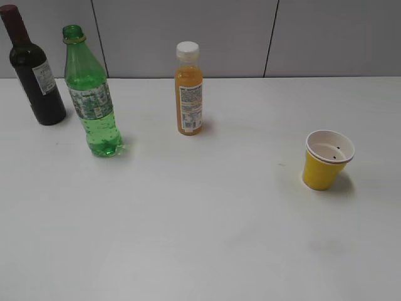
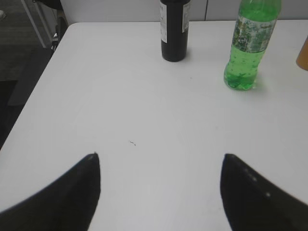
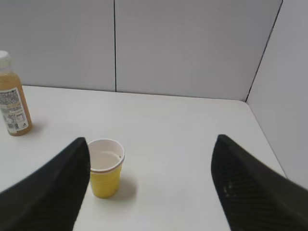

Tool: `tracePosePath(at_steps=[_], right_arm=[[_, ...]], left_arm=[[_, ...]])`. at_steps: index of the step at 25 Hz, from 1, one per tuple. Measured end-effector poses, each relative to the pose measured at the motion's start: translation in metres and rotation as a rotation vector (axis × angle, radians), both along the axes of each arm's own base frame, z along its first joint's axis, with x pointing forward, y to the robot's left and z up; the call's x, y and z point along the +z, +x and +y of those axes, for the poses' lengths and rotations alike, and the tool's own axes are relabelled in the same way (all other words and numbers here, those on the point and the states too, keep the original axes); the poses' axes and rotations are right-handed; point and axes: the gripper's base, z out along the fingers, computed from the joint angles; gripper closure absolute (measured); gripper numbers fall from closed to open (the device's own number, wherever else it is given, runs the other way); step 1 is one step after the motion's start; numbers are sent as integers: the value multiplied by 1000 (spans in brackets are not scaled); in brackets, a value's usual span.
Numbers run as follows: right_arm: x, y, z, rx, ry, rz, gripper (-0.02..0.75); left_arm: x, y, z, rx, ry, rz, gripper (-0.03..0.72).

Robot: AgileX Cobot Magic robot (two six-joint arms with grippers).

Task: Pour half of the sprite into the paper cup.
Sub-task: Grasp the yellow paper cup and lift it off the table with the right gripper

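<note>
The sprite (image 1: 92, 100) is a green plastic bottle with no cap, upright at the table's far left; the left wrist view shows the sprite (image 2: 249, 48) ahead to the right. A yellow paper cup (image 1: 326, 160) stands upright at the right; seen from the right wrist, the paper cup (image 3: 105, 168) is just past the left fingertip. My left gripper (image 2: 160, 156) is open over bare table, well short of the bottle. My right gripper (image 3: 151, 139) is open with nothing between its fingers. Neither arm shows in the exterior view.
A dark wine bottle (image 1: 34, 69) stands behind the sprite at the far left. An orange juice bottle (image 1: 188, 91) with a white cap stands mid-table at the back. Grey wall panels (image 1: 250, 37) close the far edge, and the table's left edge (image 2: 33, 96) drops off.
</note>
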Motion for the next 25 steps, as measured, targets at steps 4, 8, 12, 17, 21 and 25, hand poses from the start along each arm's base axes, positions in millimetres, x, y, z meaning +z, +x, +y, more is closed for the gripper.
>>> tracePosePath(at_steps=[4,8,12,17,21,25], right_arm=[[4,12,0,-2,-1,-22,146],[6,27,2,3,-21,-30,141],[-6,44,3,8,15,23,131],[-29,60,3,-3,22,63,131],[-49,68,3,-14,23,73,131],[-68,73,3,-21,19,121,131]], left_arm=[[0,0,0,0,0,-1,99],[0,0,0,0,0,-2,99],[0,0,0,0,0,-2,99],[0,0,0,0,0,-2,99],[0,0,0,0,0,-2,99],[0,0,0,0,0,-2,99]])
